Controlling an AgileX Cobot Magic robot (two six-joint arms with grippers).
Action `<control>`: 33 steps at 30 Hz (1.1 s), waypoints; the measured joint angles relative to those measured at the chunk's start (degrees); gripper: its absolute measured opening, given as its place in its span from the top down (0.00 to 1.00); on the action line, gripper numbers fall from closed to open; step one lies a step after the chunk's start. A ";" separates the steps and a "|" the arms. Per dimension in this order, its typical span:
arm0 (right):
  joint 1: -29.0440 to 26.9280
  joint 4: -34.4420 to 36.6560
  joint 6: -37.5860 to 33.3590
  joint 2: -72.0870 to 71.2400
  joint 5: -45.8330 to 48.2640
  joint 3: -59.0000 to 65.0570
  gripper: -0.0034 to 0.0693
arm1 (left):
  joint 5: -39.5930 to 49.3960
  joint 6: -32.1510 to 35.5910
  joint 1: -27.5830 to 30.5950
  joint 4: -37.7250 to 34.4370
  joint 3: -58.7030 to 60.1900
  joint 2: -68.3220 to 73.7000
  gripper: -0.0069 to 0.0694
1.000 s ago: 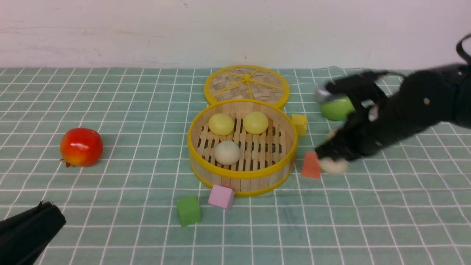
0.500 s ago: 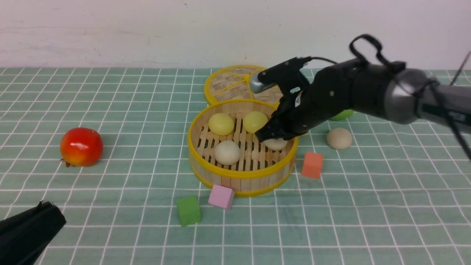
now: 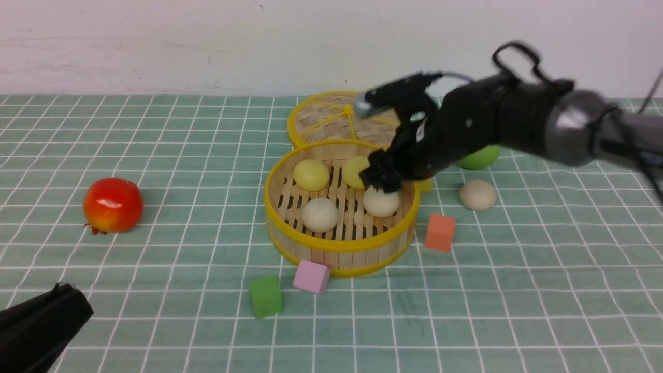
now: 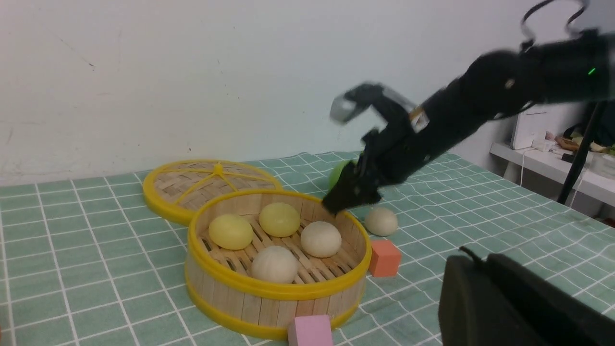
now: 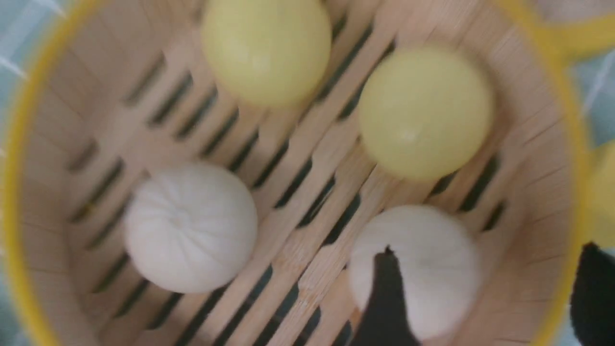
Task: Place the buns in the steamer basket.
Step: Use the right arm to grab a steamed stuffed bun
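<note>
Cloth [image 3: 155, 155]: pale green, white grid lines. Wall [image 3: 207, 41]: plain off-white. Basket [image 3: 336, 247]: light-wood slats, yellow rims top & btm. Lid [image 3: 326, 116]: tan woven pattern, yellow rim + yellow spokes. 2 pale yellow buns [image 3: 311, 174] [image 3: 354, 171]; 2 cream buns [image 3: 320, 214] [image 3: 382, 202], faint pleat lines; 1 beige bun [image 3: 478, 195]. Apple [image 3: 481, 157]: bright green. Pomegranate [image 3: 113, 205]: red, orange-yellow patches. Cubes, all plain: yellow cube [image 3: 426, 185], orange cube [image 3: 440, 232], pink cube [image 3: 311, 276], green cube [image 3: 265, 296]. Right arm [image 3: 466, 129]: black, grey-silver section.
</note>
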 joint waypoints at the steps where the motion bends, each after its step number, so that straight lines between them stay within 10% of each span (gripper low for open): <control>1: -0.12 -1.37 0.00 -1.85 1.08 -0.05 0.23 | 0.00 0.00 0.00 0.00 0.00 0.00 0.87; 10: -9.32 -15.82 6.21 -4.39 9.72 1.24 0.21 | 0.00 0.00 0.00 0.00 0.00 0.00 0.86; 22: -17.49 5.44 1.21 8.53 -0.44 0.37 0.23 | 0.00 0.00 0.00 0.00 0.00 0.00 0.85; 33: -17.96 6.48 0.18 12.66 -5.01 -1.99 0.42 | 0.00 0.00 0.00 0.00 0.00 0.00 0.84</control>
